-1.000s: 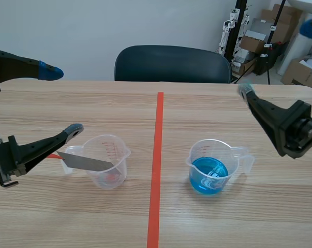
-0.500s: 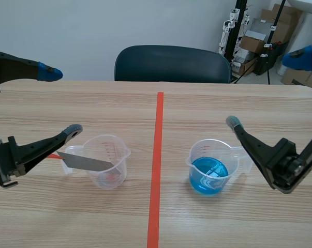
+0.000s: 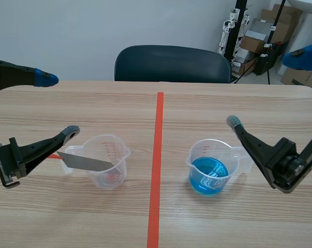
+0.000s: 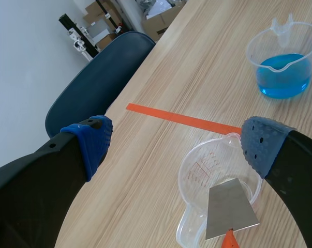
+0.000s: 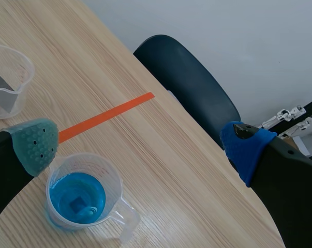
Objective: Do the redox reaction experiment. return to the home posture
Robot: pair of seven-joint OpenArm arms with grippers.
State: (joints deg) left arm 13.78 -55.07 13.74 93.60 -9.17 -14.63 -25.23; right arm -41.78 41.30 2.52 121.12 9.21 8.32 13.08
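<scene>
Just beside right claw (image 5: pixel 140 145), blue-filled beaker (image 5: pixel 78 199)

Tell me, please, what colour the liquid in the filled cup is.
Bright blue liquid, seen best in the right wrist view.

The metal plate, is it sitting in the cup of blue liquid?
No, the metal plate leans in the other cup, apart from the blue liquid.

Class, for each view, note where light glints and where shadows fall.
Scene view: white glints on the blue liquid, faint shadow beside its cup. Left wrist view: the metal sheet reads grey, no glare. Right wrist view: a pale reflection on the blue liquid.
</scene>
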